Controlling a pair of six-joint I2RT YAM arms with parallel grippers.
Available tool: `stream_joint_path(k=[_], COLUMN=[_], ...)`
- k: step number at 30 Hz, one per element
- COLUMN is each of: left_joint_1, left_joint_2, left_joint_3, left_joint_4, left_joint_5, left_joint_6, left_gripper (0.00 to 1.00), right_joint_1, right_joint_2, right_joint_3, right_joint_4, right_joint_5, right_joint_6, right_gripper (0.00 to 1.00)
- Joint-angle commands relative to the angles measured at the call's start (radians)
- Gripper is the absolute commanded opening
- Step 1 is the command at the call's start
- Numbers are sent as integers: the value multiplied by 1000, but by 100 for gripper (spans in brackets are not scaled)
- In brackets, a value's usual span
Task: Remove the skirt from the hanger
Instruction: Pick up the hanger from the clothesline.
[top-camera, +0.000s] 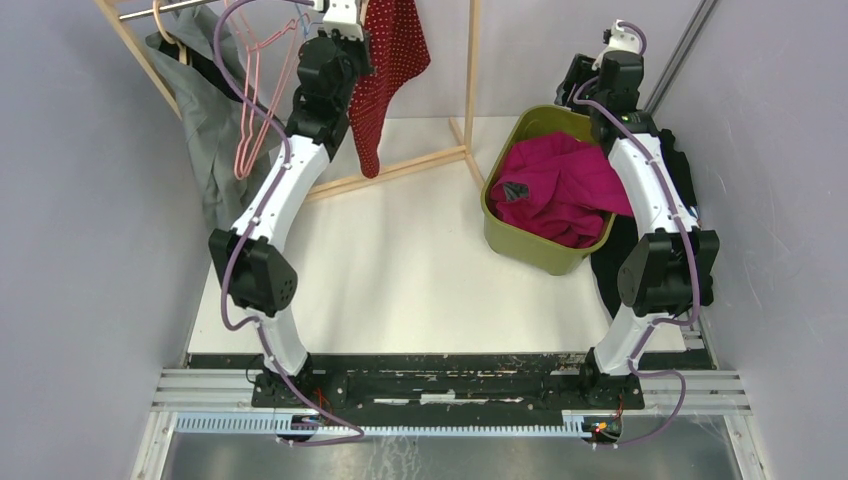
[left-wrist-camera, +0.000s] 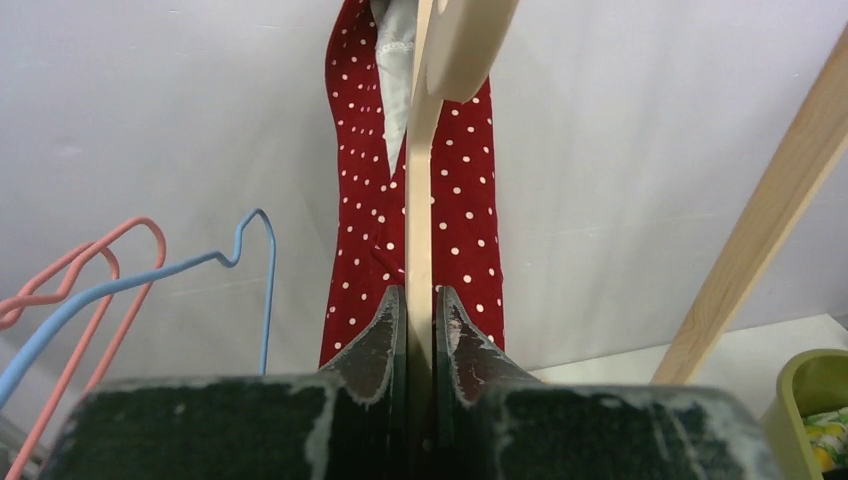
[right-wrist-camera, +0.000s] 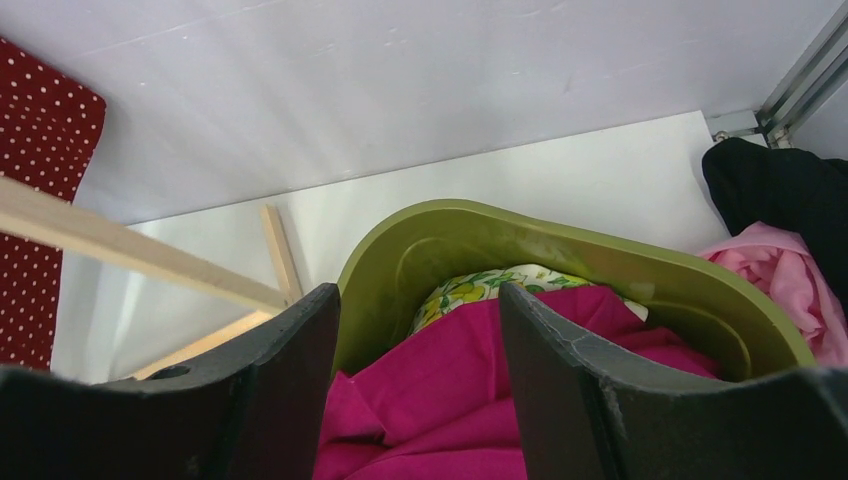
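At the back-left of the counter (top-camera: 400, 280), up by the wooden rack (top-camera: 470, 80), I am watching the left pincer (left-wrist-camera: 420, 318) clamping together on the thin edge of the wooden hanger (left-wrist-camera: 420, 200), one finger pressing each face. The skirt (left-wrist-camera: 465, 210), red with white dots, is hanging on that hanger and draping down both sides of the wood, with a white inner layer showing near the top. In the top view its lower end is reaching down toward the rack's base bar.

Left of the skirt, a pink wire hanger (left-wrist-camera: 100, 262) and a blue wire hanger (left-wrist-camera: 200, 264) are dangling bare. A grey garment (top-camera: 205, 140) is hanging further left on the rail.

On the right side, the right pincer (right-wrist-camera: 418, 300) is hovering over the olive bin (right-wrist-camera: 560, 240), fingers standing apart and gripping nothing. A magenta cloth (top-camera: 565, 185) is filling the bin, with a floral print peeking out beneath it. A black garment (right-wrist-camera: 780, 180) and a pink cloth (right-wrist-camera: 790, 280) are lying just outside the bin's right rim.
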Motion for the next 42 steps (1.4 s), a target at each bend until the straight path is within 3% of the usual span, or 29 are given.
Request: stream_joint_path(k=[1, 6, 14, 20, 34, 42], left_joint_1=[11, 12, 12, 12, 12, 12], left_joint_2=[22, 32, -55, -53, -126, -201], left_joint_3=[158, 139, -138, -180, -325, -372], left_joint_4=[410, 482, 665, 718, 737, 583], left_joint_5=[19, 34, 25, 19, 37, 102], left_joint_6=[-40, -60, -84, -90, -101, -67], left_gripper=[3, 3, 3, 3, 3, 3], right_joint_1=[-2, -10, -15, -15, -15, -15], right_joint_2=[-22, -20, -4, 4, 10, 12], right_joint_3=[0, -7, -14, -15, -24, -24], right_joint_4=[49, 51, 51, 50, 54, 55], right_joint_5=[12, 14, 10, 2, 6, 3], right_joint_6=[-21, -25, -22, -17, -21, -14], right_gripper=[65, 65, 65, 65, 65, 65])
